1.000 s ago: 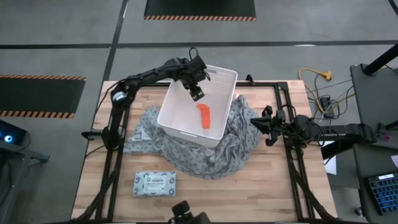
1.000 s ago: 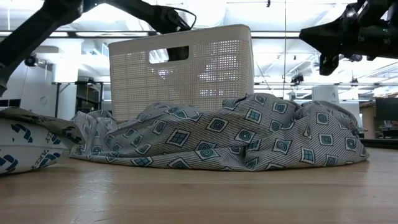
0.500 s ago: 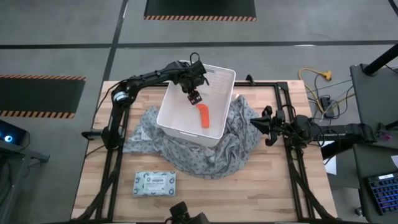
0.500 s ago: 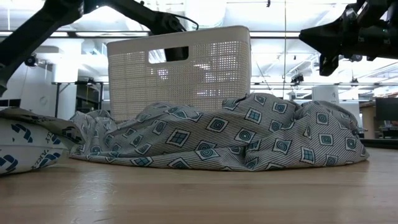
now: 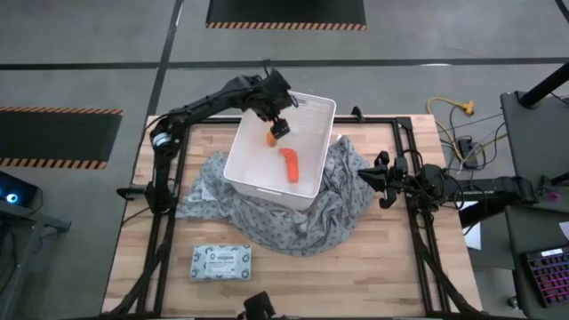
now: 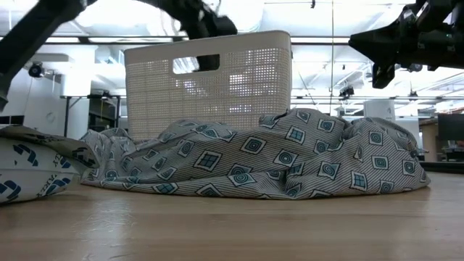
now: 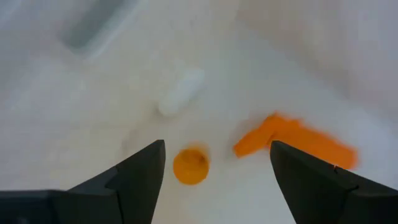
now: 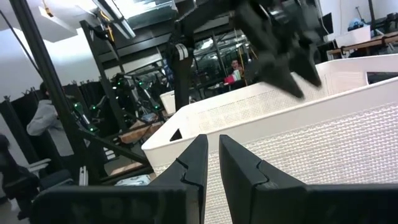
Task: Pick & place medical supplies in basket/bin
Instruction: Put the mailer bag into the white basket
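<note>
My left gripper hovers open over the far part of the white bin, fingers pointing down. On the bin's floor below it lie the small orange bottle, the tiny white oblong piece and the orange tapered tube. The pale green printed packet lies flat on the table near its near edge. My right gripper waits shut, raised, to the right of the bin.
The bin stands on a crumpled grey patterned cloth that spreads round its left, near and right sides. The slotted bin wall rises well above the cloth. Bare wooden table lies along the near side.
My left gripper has risen from inside the bin. The small orange bottle now lies in plain sight on the bin floor under it, where it did not show before.
</note>
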Available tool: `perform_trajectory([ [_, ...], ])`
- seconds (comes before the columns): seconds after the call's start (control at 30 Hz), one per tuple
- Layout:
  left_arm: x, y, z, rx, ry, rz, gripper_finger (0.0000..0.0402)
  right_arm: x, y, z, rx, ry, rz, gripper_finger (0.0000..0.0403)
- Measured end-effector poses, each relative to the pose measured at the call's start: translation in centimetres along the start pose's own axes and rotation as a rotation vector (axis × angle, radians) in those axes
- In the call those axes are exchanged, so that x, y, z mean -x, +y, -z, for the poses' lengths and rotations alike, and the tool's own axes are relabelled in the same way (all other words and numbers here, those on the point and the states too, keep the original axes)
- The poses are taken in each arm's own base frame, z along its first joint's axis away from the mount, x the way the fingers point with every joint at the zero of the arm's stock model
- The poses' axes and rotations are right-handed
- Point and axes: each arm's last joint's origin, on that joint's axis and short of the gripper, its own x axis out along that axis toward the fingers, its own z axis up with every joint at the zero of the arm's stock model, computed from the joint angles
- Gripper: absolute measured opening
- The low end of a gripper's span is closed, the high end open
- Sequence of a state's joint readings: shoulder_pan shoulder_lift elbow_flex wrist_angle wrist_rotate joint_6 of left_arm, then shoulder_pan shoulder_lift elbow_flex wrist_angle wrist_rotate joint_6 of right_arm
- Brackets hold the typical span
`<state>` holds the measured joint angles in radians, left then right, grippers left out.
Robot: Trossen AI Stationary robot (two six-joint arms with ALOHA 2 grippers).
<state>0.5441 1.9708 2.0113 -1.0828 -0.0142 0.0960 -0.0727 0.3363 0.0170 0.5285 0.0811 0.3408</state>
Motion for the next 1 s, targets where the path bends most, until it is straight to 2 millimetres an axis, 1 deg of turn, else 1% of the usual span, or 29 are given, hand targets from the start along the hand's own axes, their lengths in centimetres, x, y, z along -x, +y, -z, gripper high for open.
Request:
perform_trajectory([
  [0.1,3.6,-0.5,-0.6,-0.038,-0.106,0.06,0.0273,0.0,0.0,0.0,0.0,0.0,0.0,0.0033],
  [0.17,6.1,-1.0,-0.6,-0.089,-0.173,0.117,0.0273,0.0,0.0,0.0,0.0,0.0,0.0,0.0033],
  [0.27,9.9,-2.1,0.2,-0.167,-0.265,0.185,0.0273,0.0,0.0,0.0,0.0,0.001,0.0,0.0033],
  [0.33,12.4,-3.0,1.0,-0.197,-0.316,0.208,0.0273,0.0,0.0,0.0,0.0,0.0,0.0,0.0033],
  [0.47,16.8,-4.9,3.6,-0.254,-0.378,0.247,0.0273,0.0,0.0,0.0,0.0,0.0,0.0,0.0033],
  [0.6,21.0,-6.7,7.3,-0.304,-0.419,0.307,0.0273,0.0,0.0,0.0,0.0,0.001,0.0,0.0033],
  [0.67,22.6,-7.6,9.0,-0.319,-0.442,0.347,0.0273,0.0,0.0,0.0,0.0,0.001,0.0,0.0033],
  [0.73,23.6,-8.4,10.8,-0.337,-0.449,0.392,0.0273,0.0,0.0,0.0,0.0,0.001,0.0,0.0033],
  [0.8,23.9,-9.1,12.6,-0.352,-0.435,0.437,0.0273,0.0,0.0,0.0,0.0,0.001,0.0,0.0033],
  [0.87,23.7,-9.7,14.4,-0.355,-0.401,0.48,0.0273,0.0,0.0,0.0,0.002,0.001,0.0,0.0033],
  [1.0,22.2,-10.8,17.6,-0.322,-0.29,0.546,0.0273,0.0,0.0,0.0,0.004,0.001,0.001,0.0033],
])
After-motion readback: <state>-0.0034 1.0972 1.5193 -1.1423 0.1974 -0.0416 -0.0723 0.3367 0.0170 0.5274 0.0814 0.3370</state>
